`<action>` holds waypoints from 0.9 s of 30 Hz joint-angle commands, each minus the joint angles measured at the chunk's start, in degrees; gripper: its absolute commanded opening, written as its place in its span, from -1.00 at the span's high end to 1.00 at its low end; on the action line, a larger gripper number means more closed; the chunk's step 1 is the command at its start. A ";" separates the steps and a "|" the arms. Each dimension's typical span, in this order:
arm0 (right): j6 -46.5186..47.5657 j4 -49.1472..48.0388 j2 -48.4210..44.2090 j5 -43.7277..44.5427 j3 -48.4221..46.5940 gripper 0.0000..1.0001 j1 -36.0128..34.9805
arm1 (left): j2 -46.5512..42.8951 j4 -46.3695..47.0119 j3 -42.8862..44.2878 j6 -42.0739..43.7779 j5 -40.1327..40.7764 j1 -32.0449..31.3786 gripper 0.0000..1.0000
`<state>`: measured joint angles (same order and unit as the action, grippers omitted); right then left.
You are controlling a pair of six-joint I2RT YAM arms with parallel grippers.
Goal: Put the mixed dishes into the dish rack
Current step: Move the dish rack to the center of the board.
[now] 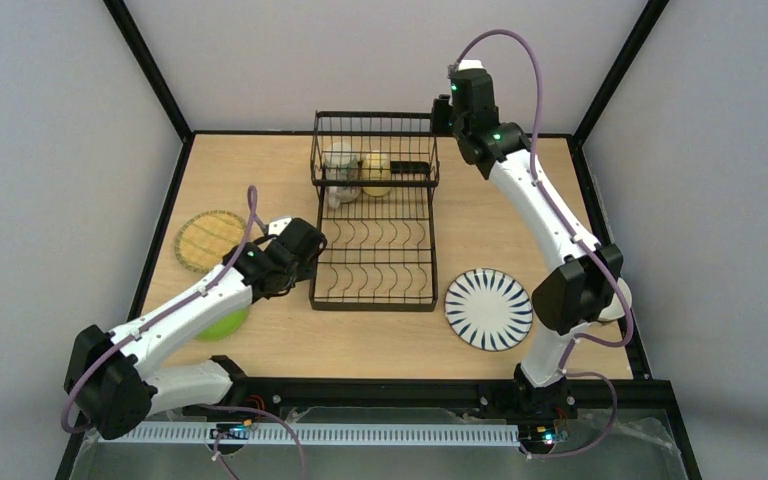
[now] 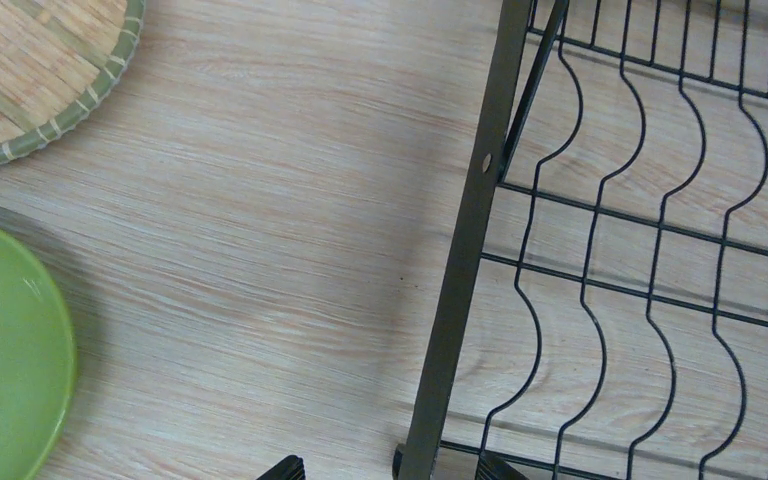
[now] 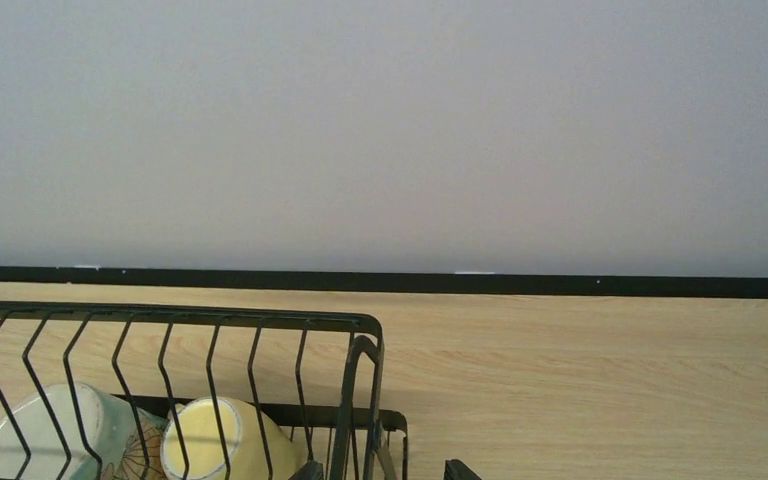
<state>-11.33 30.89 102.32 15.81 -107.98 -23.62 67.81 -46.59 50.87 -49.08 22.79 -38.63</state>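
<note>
Your two arms match. The left arm [image 1: 185, 315] and right arm [image 1: 530, 195] each have glossy white links set between chunky black joint housings. A thin purple cable [image 1: 510, 31] loops along each arm, and small green lights [image 1: 497, 136] glow on the black joints. Your left gripper [image 2: 388, 470] shows black, ribbed fingertips [image 2: 285, 467]. The bases [image 1: 538, 400] are black.

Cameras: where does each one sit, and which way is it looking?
Top external: above and behind, looking down; left arm and right arm flank the dish rack.
Left wrist: on the left arm, faces straight down at the rack's corner, yellow woven-look plate and lime-green plate; its fingers peek in below.
Right wrist: by the rack's basket, facing down toward the foot of the back wall; a fingertip shows.
Shared: top and right wrist both see the yellow mug.
</note>
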 commanded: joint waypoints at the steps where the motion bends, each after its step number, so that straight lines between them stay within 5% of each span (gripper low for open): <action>1: 0.23 2.17 -2.41 -0.78 -1.38 -0.35 0.15 | -2.35 -3.27 2.53 0.62 0.73 -0.30 -0.98; 18: -4.13 4.95 -13.22 6.03 3.09 -0.45 -0.11 | -9.42 -4.01 7.40 6.68 -3.12 -0.30 -0.98; 27: -12.73 8.92 -23.98 16.32 20.58 -0.47 -0.11 | -7.77 -0.12 7.00 13.69 -9.33 -1.90 -0.98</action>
<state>-18.50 34.30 81.82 25.58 -93.86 -23.64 59.11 -49.10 57.21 -40.05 17.15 -39.44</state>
